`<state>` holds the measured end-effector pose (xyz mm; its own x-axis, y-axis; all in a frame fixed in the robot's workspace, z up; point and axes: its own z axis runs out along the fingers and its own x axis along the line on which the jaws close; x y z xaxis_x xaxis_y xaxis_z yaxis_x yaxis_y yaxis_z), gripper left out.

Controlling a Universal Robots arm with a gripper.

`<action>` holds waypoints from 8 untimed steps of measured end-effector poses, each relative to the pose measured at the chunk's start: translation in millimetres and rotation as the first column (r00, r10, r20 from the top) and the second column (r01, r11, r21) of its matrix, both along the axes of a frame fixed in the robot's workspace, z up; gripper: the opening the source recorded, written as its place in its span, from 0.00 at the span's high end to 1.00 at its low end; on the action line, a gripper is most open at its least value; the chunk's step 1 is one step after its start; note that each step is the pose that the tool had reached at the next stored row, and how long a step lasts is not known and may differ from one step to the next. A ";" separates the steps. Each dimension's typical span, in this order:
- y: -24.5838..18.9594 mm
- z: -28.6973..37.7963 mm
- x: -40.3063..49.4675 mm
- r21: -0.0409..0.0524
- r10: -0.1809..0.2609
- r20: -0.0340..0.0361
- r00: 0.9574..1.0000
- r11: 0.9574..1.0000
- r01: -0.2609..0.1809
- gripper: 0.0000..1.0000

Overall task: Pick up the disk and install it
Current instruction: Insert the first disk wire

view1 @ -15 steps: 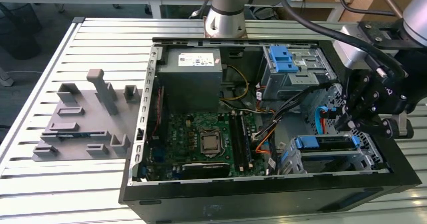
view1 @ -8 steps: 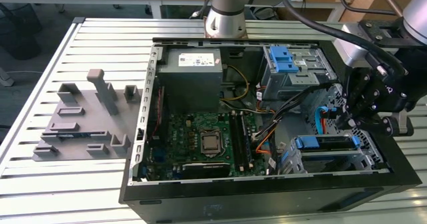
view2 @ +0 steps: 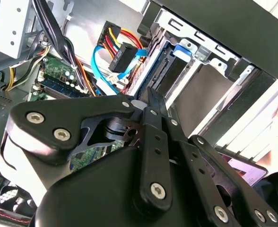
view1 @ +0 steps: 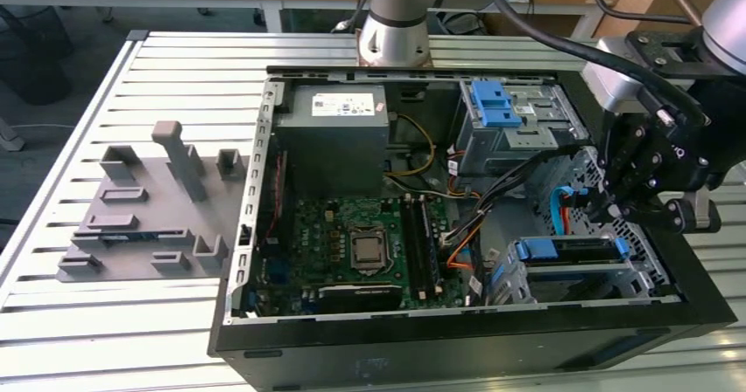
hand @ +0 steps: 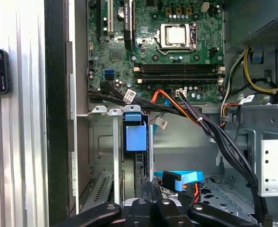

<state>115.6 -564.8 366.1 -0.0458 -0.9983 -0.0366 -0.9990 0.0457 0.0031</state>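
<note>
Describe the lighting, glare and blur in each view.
Exterior view: even overhead light, pale sheen on the slatted table, deep shadow along the case's near wall. Second wrist view: the gripper looms close and soft; the bright area at the upper corner is washed out. First wrist view: evenly lit, motherboard sharp, the disk in its bay.

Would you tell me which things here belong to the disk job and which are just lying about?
Job: the disk in its blue bracket, the drive cage holding it, the gripper above.
Lying about: grey fixture block, power supply, motherboard.

disk [view1: 568, 251] mostly hidden in bay
</note>
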 end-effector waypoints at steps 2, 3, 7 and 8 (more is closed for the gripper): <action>0.3 0.0 0.1 0.000 0.000 0.000 1.000 1.000 0.000 0.89; 0.6 0.0 0.4 0.000 0.000 0.000 1.000 1.000 0.000 0.89; 1.2 0.0 0.8 0.000 0.000 0.000 1.000 1.000 0.000 0.89; 1.5 0.0 1.0 0.000 0.000 0.000 1.000 1.000 0.000 0.89</action>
<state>116.5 -563.3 366.1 -0.0458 -0.9983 -0.0367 -0.9989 0.0457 0.0031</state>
